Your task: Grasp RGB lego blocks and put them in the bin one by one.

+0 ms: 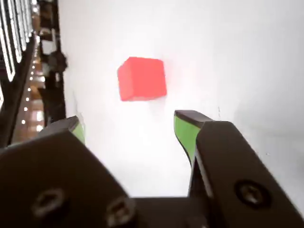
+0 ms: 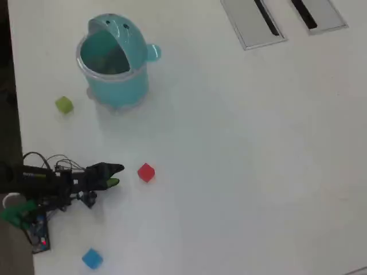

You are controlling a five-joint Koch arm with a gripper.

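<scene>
- The wrist view shows the gripper (image 1: 128, 124) from behind, its two black jaws spread apart with green inner faces and bare white table (image 1: 247, 57) between them: released, gripping nothing.
- In that view the red cube (image 1: 142, 79) lies just ahead of the tips, roughly in line with the gap, apart from both jaws.
- The overhead view cannot show the jaw gap so plainly; there the gripper (image 2: 114, 175) is a dark shape with a green edge, pointing right toward the red cube (image 2: 146, 172), which sits just beside the tips without touching.
- Only the overhead view shows the rest: the teal bin (image 2: 114, 71) stands upright near the top left, hood with two dark dots at the back, knob on its right.
- The yellow-green cube (image 2: 64, 105) lies just left of the bin.
- The light blue cube (image 2: 92, 258) lies near the bottom edge, below the arm (image 2: 40, 180).
- Two grey plates (image 2: 252, 26) with black slots lie at the top right, well apart from everything.
- Nothing lies between gripper and red cube.
</scene>
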